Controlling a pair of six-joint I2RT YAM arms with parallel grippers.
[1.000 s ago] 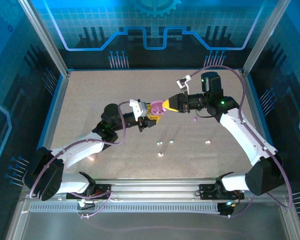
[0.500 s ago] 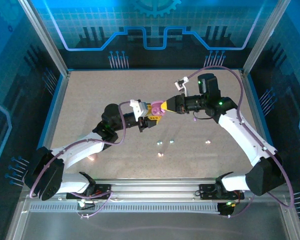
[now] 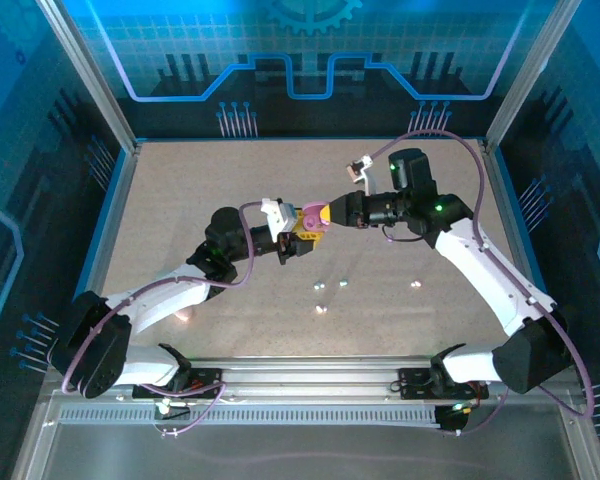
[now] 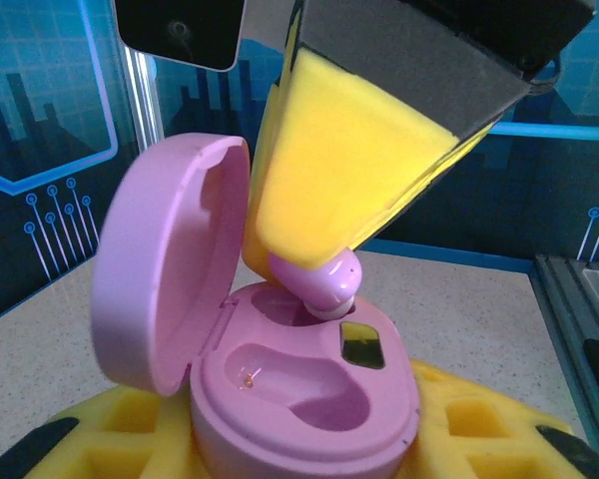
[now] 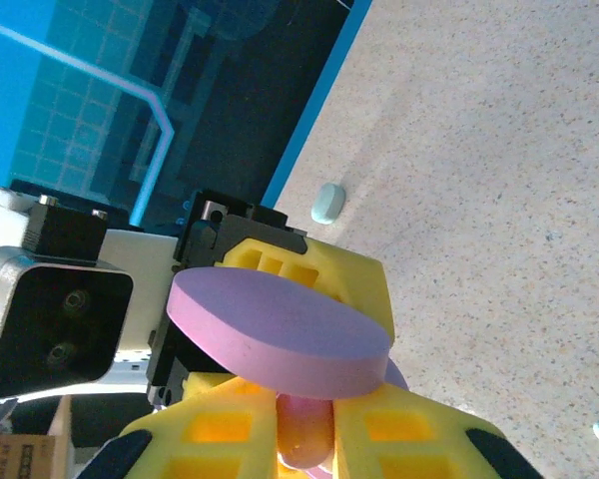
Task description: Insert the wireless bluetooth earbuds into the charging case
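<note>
The left gripper [image 3: 298, 236] is pressed onto the base of the pink charging case [image 4: 309, 394] and holds it up off the worktop [image 3: 180, 190]. That puts the opening square to the other arm. The lid [image 4: 165, 264] is swung back to 9 o'clock, out of the way of the approach.

The right gripper [image 4: 304, 261] comes in from 1 o'clock, pinching a pink earbud [image 4: 324, 284] between its yellow fingertips. The earbud's rounded end sits at the mouth of the far socket. The near socket [image 4: 299, 384], at 6 o'clock of it, lies bare.

In the top view the two grippers meet a little to 12 o'clock of the worktop's middle. Several pale bits [image 3: 320, 287] lie loose at 6 o'clock of them.

The yellow fingertips cover most of the earbud, so I cannot tell how deep it has gone. It looks to be only at the rim. In the right wrist view the lid blocks both sockets. The pale bits are too small to identify from above.
</note>
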